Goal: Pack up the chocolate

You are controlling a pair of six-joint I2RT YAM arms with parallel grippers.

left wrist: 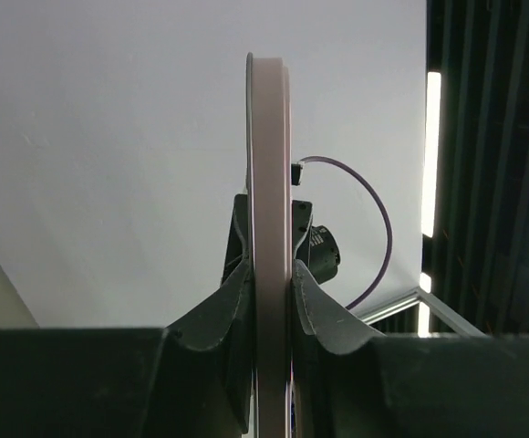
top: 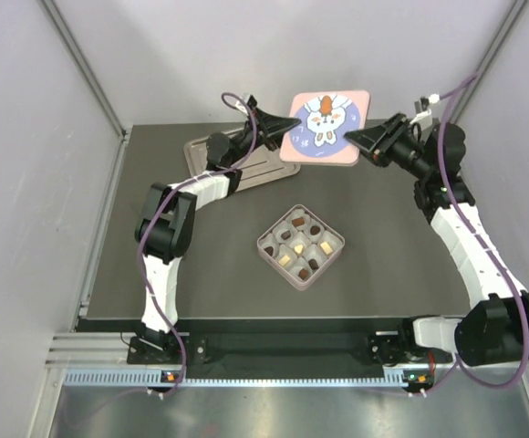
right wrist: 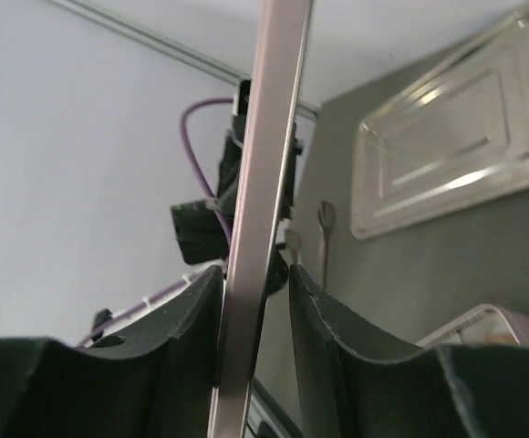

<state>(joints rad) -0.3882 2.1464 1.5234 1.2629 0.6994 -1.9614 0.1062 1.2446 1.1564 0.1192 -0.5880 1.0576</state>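
- The silver tray [top: 263, 171] lies at 11 o'clock on the dark table [top: 210, 274].
- The pink bunny lid [top: 324, 126] is held aloft toward 12 o'clock.
- The pink box [top: 263, 245] sits uncovered at the table's centre.
- The left gripper [top: 292, 123] pinches the lid's 9 o'clock edge, and the right gripper [top: 351, 139] is letting go of its 3 o'clock edge.
- The chocolate [top: 299, 246], in dark and cream pieces, sits in the box's compartments.

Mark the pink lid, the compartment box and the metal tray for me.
pink lid [top: 324, 128], top external view, on the bunny print at its centre.
compartment box [top: 302, 285], top external view, on its near corner rim.
metal tray [right wrist: 456, 146], right wrist view, on its bare embossed middle.
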